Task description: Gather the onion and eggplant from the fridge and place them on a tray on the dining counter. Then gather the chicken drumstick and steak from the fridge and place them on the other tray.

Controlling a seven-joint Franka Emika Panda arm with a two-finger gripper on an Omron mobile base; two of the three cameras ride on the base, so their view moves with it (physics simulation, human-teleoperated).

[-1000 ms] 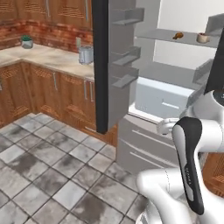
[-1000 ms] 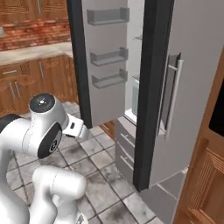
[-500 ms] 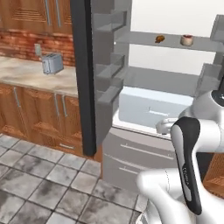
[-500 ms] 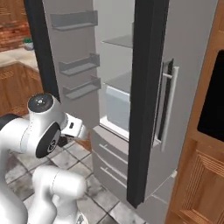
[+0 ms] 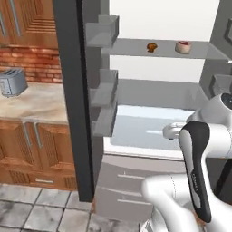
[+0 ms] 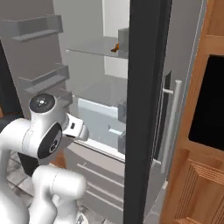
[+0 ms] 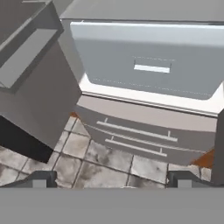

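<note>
The fridge (image 5: 149, 95) shelf holds the chicken drumstick (image 5: 152, 47).

brick wall (image 5: 31, 68), wooden cabinets (image 5: 31, 149), tiled floor (image 5: 27, 210)

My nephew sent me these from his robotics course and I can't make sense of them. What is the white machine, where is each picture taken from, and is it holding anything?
It is a rendered kitchen. The white machine is a robot arm on a driving base, facing an open fridge. Two cameras ride on the base, behind the arm to its left and right. The third sits on the hand and looks along the gripper, down at the fridge drawers and floor tiles.

On the upper fridge shelf lie a chicken drumstick and a steak. A toaster stands on the wall counter.

The gripper is open and holds nothing.
</note>
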